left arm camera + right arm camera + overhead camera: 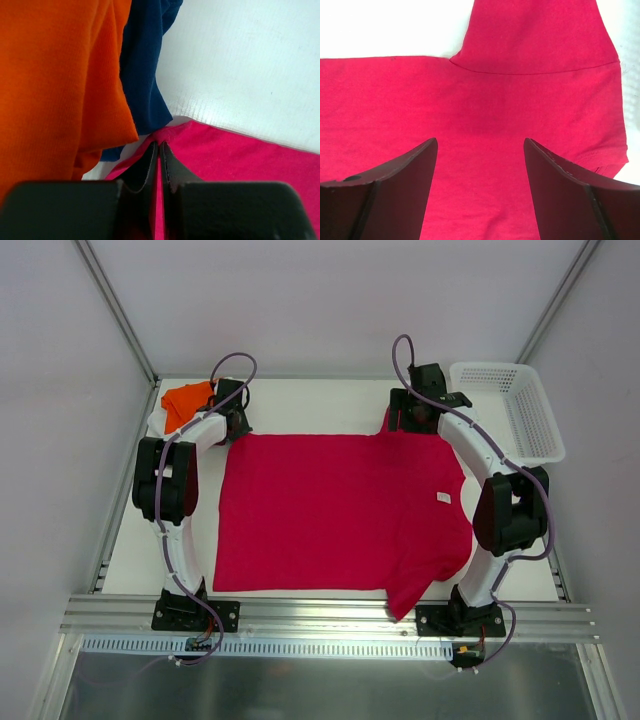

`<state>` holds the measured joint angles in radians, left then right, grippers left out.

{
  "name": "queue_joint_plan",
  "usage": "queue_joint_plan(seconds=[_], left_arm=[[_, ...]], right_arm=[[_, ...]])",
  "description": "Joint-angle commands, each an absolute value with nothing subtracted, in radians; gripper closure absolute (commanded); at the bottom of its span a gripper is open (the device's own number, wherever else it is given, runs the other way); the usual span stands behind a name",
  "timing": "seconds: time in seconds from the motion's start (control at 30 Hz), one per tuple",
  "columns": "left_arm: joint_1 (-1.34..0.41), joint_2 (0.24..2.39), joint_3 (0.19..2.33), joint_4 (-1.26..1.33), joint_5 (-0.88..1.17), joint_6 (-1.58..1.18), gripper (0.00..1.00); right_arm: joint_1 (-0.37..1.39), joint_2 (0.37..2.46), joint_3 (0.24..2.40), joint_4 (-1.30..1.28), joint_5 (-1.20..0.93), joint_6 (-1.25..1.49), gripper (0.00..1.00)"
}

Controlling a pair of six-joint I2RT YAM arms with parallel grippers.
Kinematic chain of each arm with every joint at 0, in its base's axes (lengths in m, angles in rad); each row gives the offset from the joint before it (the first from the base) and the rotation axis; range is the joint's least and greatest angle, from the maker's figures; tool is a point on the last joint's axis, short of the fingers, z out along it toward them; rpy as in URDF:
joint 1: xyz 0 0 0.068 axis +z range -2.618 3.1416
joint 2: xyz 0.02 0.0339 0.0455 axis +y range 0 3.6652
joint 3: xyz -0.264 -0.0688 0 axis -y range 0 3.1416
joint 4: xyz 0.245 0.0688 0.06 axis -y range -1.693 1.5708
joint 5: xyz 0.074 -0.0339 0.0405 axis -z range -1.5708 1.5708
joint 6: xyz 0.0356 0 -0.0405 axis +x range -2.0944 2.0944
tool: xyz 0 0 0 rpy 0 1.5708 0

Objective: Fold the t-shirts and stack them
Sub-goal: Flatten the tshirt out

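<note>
A crimson-red t-shirt [340, 510] lies spread flat on the white table, its small white neck label [444, 498] towards the right. My left gripper [238, 425] is at the shirt's far left corner. In the left wrist view it [160, 145] is shut, with a thin fold of the red cloth [240, 155] pinched between the fingers. My right gripper [405, 420] hangs over the far right of the shirt beside a sleeve [535, 35]. It [480, 142] is open, red cloth [485, 100] under it and nothing between the fingers. Folded orange [55, 85] and navy-blue [142, 75] tees lie just beyond the left gripper.
The orange tee [185, 400] tops a small pile at the table's far left corner. A white plastic mesh basket [510, 410] stands at the far right. The shirt's near sleeve hangs over the table's front edge by the right arm's base.
</note>
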<state>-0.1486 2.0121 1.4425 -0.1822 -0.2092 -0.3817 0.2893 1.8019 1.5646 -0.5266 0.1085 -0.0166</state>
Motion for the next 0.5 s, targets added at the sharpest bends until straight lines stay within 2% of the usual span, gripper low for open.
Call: queue_joint_plan(seconds=[0.0,0.2,0.47], left_arm=[[-0.137,2.02,1.482,-0.195,-0.196,-0.388,1.0],[-0.137,2.022,1.482,-0.195,-0.196,-0.39,1.0],[-0.138,2.02,1.477,-0.195,-0.192,-0.39,1.0]], right_arm=[[0.279,1.772,1.585,-0.508,0.121,-0.028,0.27],[0.247,1.83,1.646,-0.525,0.141,-0.035,0.26],[0.176,2.074,1.948,-0.61,0.103,-0.026,0.26]])
